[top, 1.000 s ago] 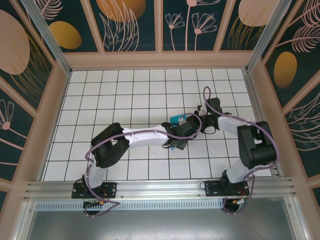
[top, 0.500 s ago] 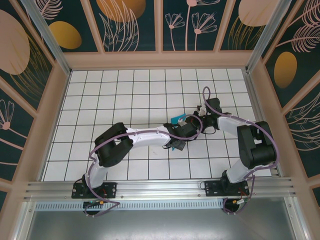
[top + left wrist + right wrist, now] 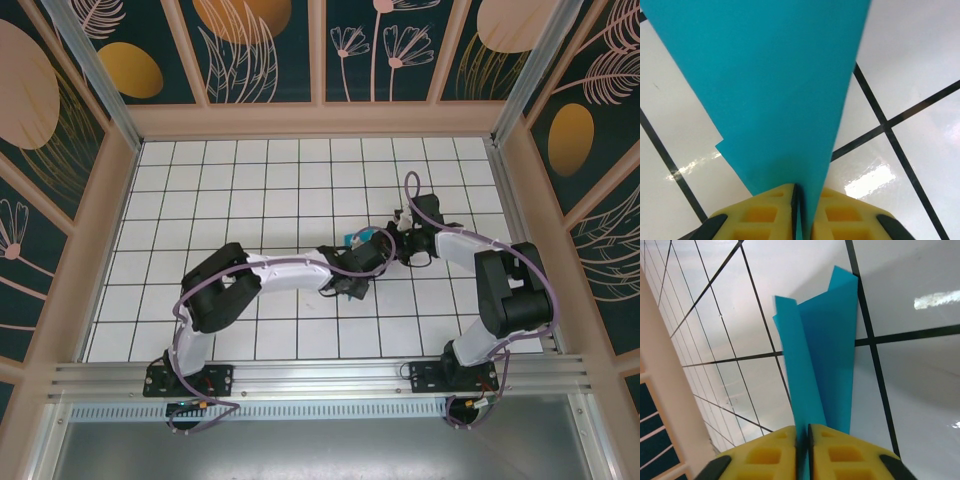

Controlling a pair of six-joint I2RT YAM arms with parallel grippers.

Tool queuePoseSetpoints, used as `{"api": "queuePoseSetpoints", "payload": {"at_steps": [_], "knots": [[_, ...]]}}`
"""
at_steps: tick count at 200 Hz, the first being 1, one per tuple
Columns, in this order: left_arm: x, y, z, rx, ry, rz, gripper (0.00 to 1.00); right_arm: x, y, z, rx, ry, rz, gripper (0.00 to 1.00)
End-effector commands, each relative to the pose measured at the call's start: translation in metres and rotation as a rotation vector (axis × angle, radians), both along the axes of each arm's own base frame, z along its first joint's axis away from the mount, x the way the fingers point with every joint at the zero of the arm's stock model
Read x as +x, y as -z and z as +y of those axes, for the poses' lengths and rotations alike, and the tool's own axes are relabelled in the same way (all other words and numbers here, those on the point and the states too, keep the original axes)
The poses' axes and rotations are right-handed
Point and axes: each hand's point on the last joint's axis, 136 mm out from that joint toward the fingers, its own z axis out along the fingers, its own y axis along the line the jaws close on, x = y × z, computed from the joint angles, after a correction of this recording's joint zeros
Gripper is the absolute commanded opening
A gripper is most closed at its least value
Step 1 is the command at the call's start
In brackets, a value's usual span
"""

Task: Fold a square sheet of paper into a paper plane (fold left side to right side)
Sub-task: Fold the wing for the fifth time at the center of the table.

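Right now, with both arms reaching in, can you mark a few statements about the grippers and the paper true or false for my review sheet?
1. The left gripper is pinched shut on the folded teal paper. True.
2. The right gripper hangs open, away from the paper. False: its fingers are closed on the paper too, which rises from between them.
3. The paper lies as a flat, unfolded square. False: the right wrist view shows overlapping layers and a long crease, narrowing toward the fingers.
4. Both arms reach to one spot on the gridded table, a little right of its middle. True.
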Motion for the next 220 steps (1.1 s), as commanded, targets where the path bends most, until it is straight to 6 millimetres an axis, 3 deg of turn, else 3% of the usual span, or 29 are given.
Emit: {"api": "queuePoseSetpoints", "payload": {"at_steps": [1, 35, 65, 90, 149, 186, 201, 220], "knots": [[0.002, -0.008, -0.003, -0.107, -0.017, 0.048, 0.13, 0.011, -0.026, -0.001, -0.02, -0.001, -0.098, 0.24], [0.002, -0.009, -0.001, -0.17, -0.028, 0.076, 0.12, 0.018, -0.045, -0.019, -0.051, 0.038, -0.173, 0.39], [0.0, -0.009, 0.001, -0.243, -0.032, 0.113, 0.11, 0.021, -0.061, -0.047, -0.08, 0.093, -0.255, 0.51], [-0.002, -0.012, 0.001, -0.321, -0.03, 0.145, 0.11, 0.015, -0.065, -0.063, -0.071, 0.116, -0.338, 0.52], [-0.005, -0.015, 0.004, -0.414, -0.032, 0.192, 0.11, -0.019, -0.046, -0.032, 0.126, 0.01, -0.378, 0.35], [-0.005, -0.011, 0.006, -0.42, -0.037, 0.207, 0.11, -0.027, -0.037, -0.006, 0.187, -0.042, -0.371, 0.29], [-0.005, -0.011, 0.006, -0.419, -0.038, 0.209, 0.11, -0.027, -0.031, 0.004, 0.191, -0.06, -0.353, 0.32], [-0.006, -0.01, 0.006, -0.418, -0.039, 0.213, 0.11, -0.022, -0.013, 0.001, 0.092, -0.031, -0.306, 0.52]]}}
